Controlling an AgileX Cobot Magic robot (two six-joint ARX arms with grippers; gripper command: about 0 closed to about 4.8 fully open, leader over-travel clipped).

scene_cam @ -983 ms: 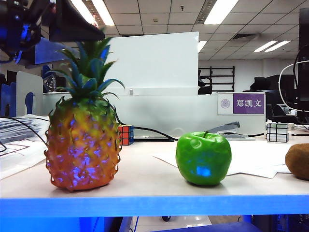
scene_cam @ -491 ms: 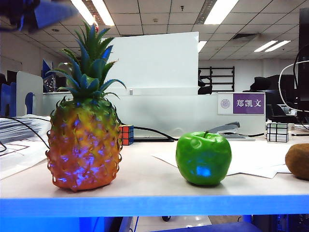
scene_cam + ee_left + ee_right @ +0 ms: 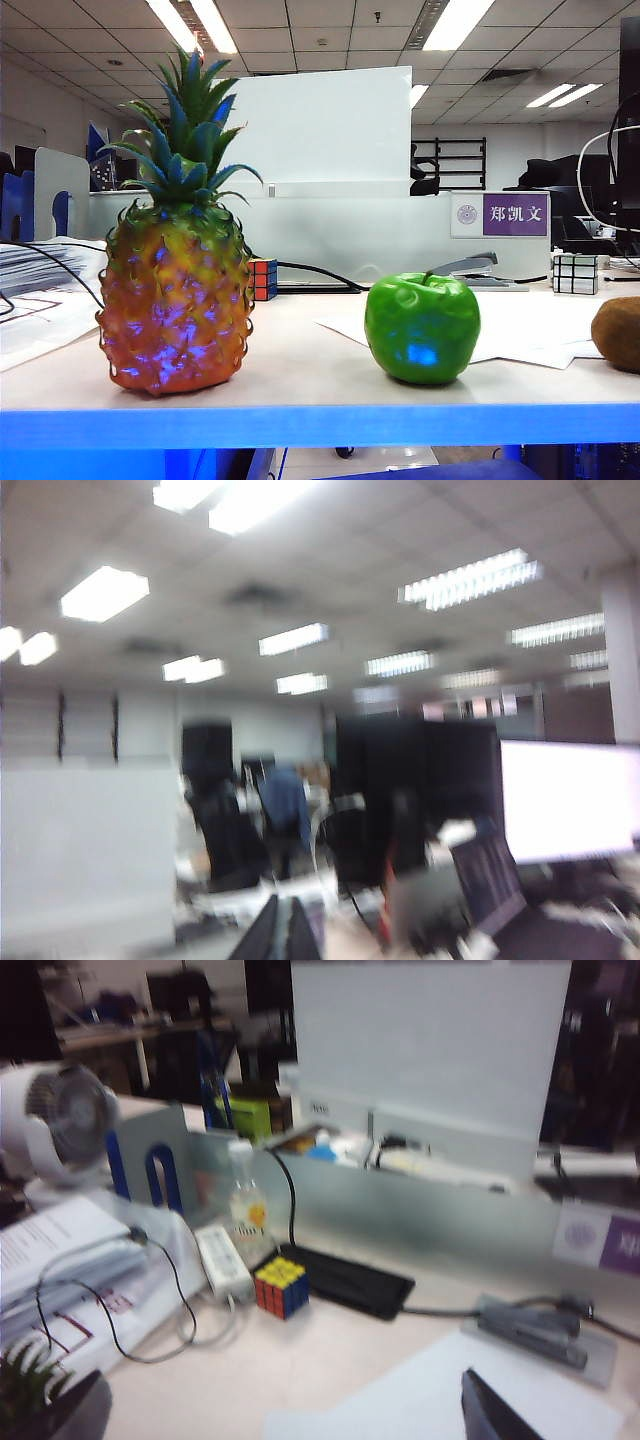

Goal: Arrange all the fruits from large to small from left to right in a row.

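Observation:
Three fruits stand in a row on the table in the exterior view: the pineapple (image 3: 172,300) at the left, the green apple (image 3: 421,328) in the middle and the brown kiwi (image 3: 618,333) cut by the right edge. Neither arm shows in that view. My left gripper (image 3: 282,930) is shut with nothing between its fingers; its blurred camera looks out over the office and ceiling. My right gripper (image 3: 285,1420) is open above the bare table, its dark fingertips (image 3: 490,1410) far apart. Green pineapple leaves (image 3: 25,1385) show beside its other finger.
A Rubik's cube (image 3: 261,279) lies behind the pineapple, a second cube (image 3: 574,273) and a stapler (image 3: 475,268) at the back right. White paper (image 3: 520,335) lies behind the apple. The right wrist view also shows a bottle (image 3: 247,1205), a power strip (image 3: 222,1260), cables and a fan (image 3: 60,1120).
The left arm that hung above the pineapple's crown has lifted out of the exterior view. The three fruits have stayed where they were.

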